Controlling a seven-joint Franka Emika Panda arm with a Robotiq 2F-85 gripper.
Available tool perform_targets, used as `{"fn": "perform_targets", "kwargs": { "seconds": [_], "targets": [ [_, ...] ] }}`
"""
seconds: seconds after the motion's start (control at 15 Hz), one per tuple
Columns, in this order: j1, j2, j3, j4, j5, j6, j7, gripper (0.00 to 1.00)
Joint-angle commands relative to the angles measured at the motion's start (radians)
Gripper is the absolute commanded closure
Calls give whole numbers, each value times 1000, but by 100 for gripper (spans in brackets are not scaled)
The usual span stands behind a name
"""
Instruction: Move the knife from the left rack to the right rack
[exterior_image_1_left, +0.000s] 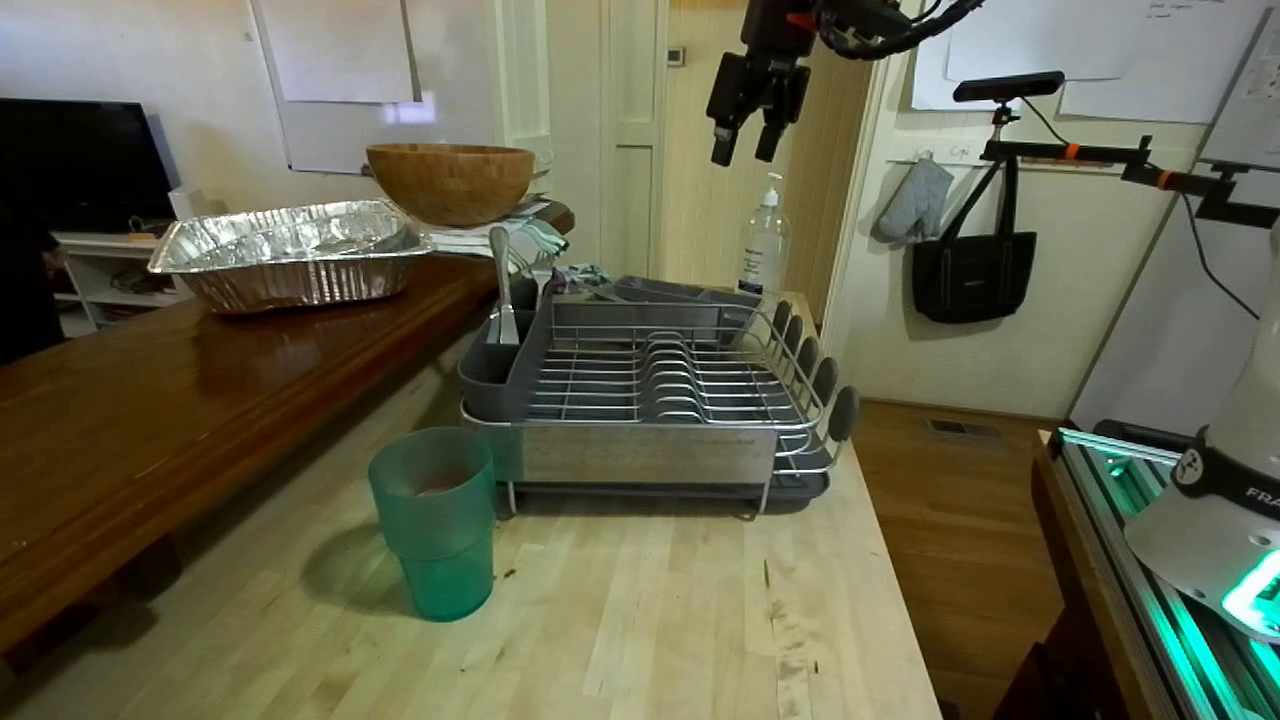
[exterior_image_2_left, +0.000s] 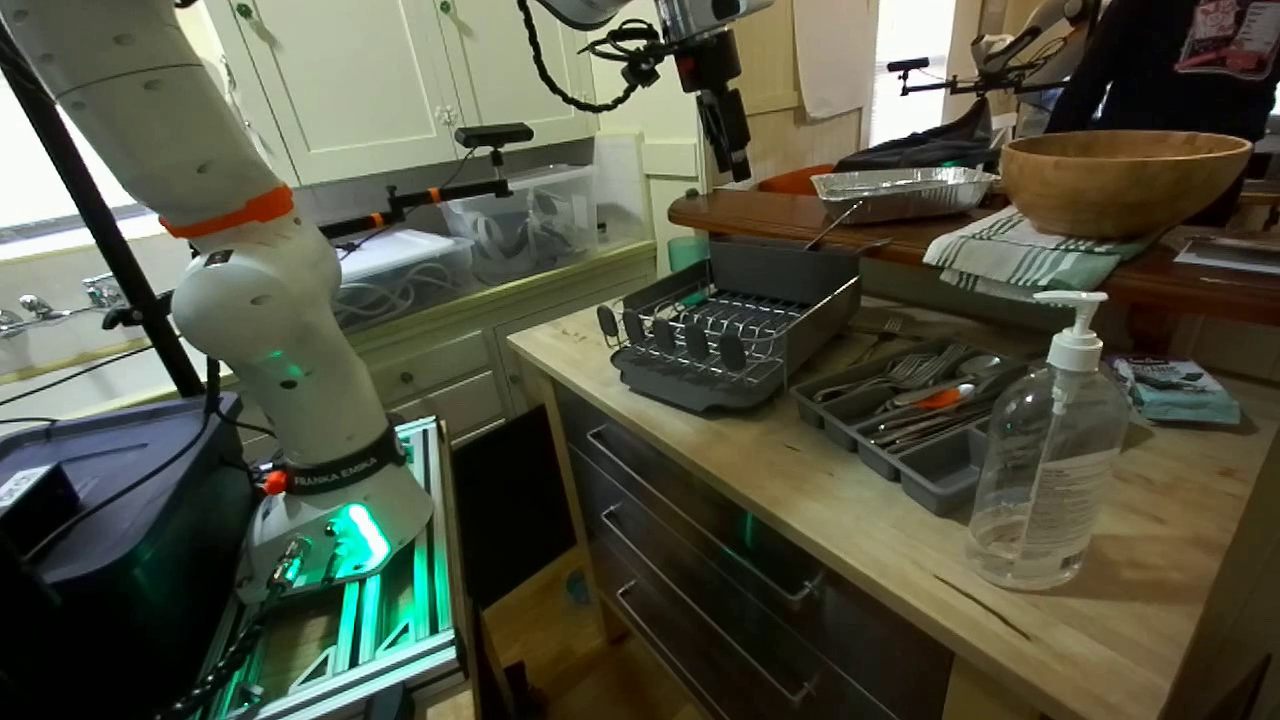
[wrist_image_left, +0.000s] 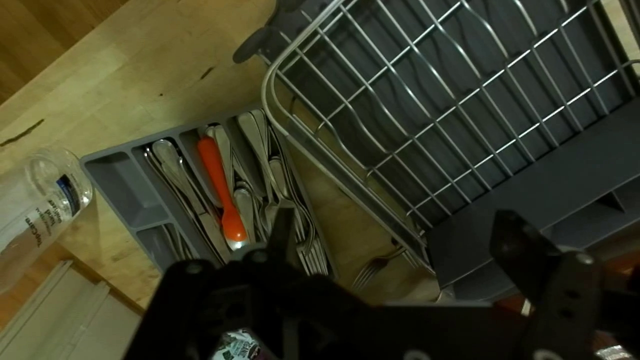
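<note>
The claw hung high up in the air, pointing down, well apart from the knife. Its two fingers were spread wide. The knife stood in the grey holder on one side of the dish rack. It tilted a little, and its top part stuck out above the holder. Across from the holder, on the dish rack's other side, was a row of dark round tabs. A green cup stood upright on the light wood desk, near the holder.

Just beside the dish rack sat a grey tray with forks in it, and an orange thing lay in the tray too. A fork lay on the desk between the tray and the dish rack. A clear bottle with a white pump top stood near the tray. On a darker desk were a shiny foil pan and a big wooden bowl, and the bowl sat on a striped cloth.
</note>
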Motion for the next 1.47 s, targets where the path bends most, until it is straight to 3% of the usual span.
{"fn": "perform_targets", "kwargs": {
  "seconds": [0.0,0.27,0.53,0.73,1.07,1.13,1.4],
  "targets": [
    [1,0,-2,2,0,-2,0,0],
    [17,48,10,39,27,41,5,0],
    [45,190,24,134,91,115,-3,0],
    [56,321,17,267,167,96,-40,0],
    [38,541,6,552,240,-39,-104,0],
    [55,440,2,410,207,41,-78,0],
    [49,529,-4,524,217,-1,-88,0]
  ]
}}
